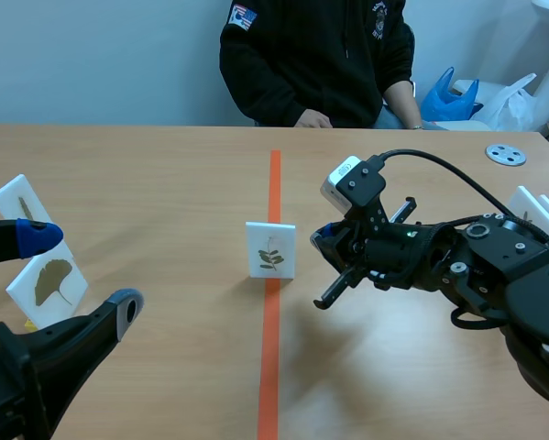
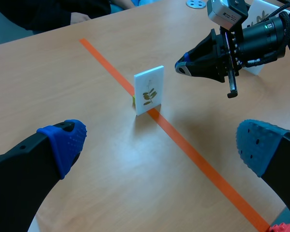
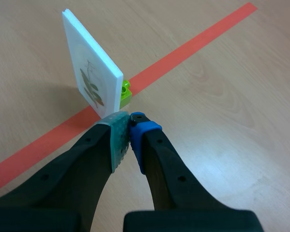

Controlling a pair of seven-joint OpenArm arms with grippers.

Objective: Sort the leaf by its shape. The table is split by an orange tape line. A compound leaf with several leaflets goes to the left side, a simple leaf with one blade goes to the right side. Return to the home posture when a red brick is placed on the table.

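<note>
A white card with a compound leaf (image 1: pixel 270 249) stands upright on the orange tape line (image 1: pixel 270 367), propped by a small green brick (image 3: pixel 126 92). My right gripper (image 1: pixel 322 236) is shut on nothing, just to the card's right. In the right wrist view its fingertips (image 3: pixel 130 123) meet just short of the card (image 3: pixel 91 72). My left gripper (image 1: pixel 80 272) hangs open at the near left, far from that card. In the left wrist view the card (image 2: pixel 149 90) stands well ahead of the open left gripper (image 2: pixel 159 145), with the right gripper (image 2: pixel 183 67) beside it.
A card with a fan-shaped leaf (image 1: pixel 47 280) and another card (image 1: pixel 17 197) stand at the left by my left gripper. More white cards (image 1: pixel 540 211) and a grey disc (image 1: pixel 505 154) are at the far right. A person (image 1: pixel 315 55) sits across the table. A small red piece (image 2: pixel 282 227) shows by my left finger.
</note>
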